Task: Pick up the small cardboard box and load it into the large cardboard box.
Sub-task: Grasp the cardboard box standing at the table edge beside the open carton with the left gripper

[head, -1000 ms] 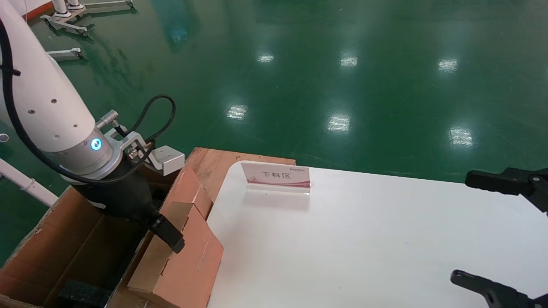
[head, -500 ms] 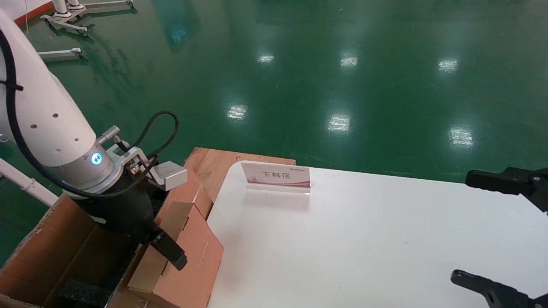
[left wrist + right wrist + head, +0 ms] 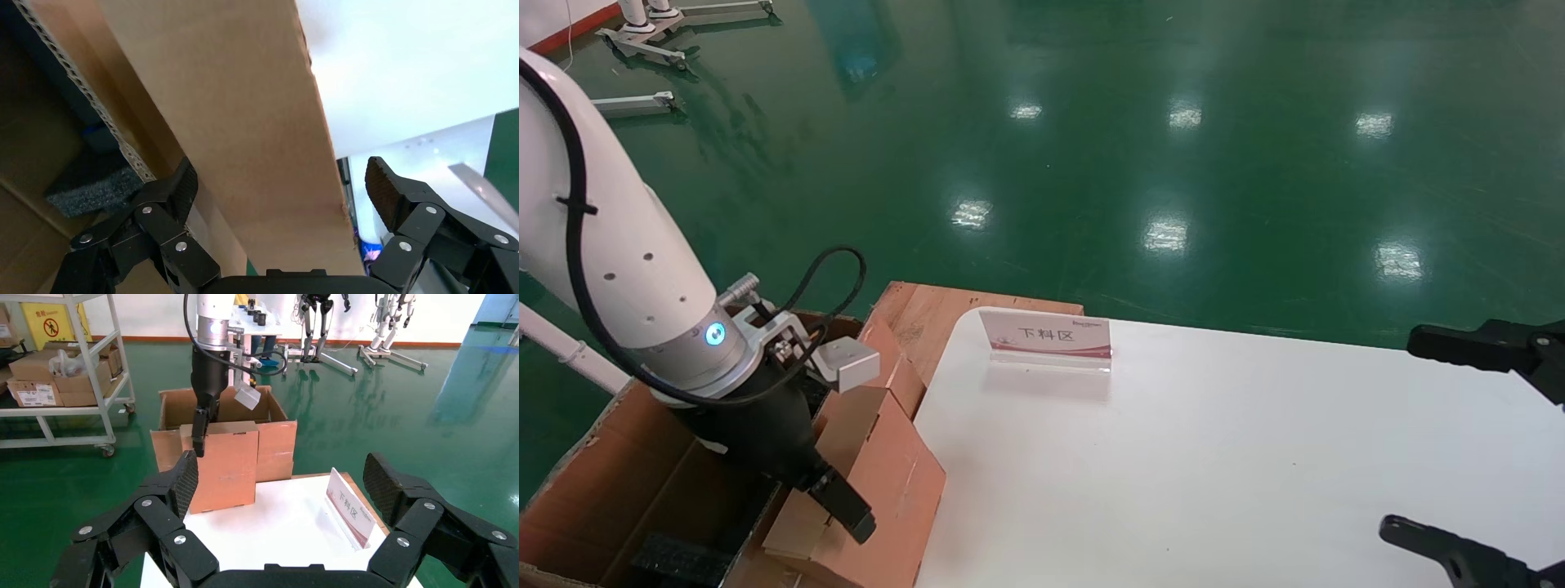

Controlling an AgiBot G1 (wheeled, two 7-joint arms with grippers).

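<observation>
Left gripper (image 3: 842,506), jaws wide, straddles the small cardboard box (image 3: 878,482); release it at 9 o'clock into the large cardboard box (image 3: 617,482).

Reddish-brown small cardboard box (image 3: 878,482), brown large cardboard box (image 3: 617,482), white table (image 3: 1214,457), glossy green floor (image 3: 1091,147).

My left gripper (image 3: 850,514) has sunk lower and nearer along the small box (image 3: 878,482), its wrist dropping toward the large box (image 3: 641,482). The small box has stayed still.
</observation>
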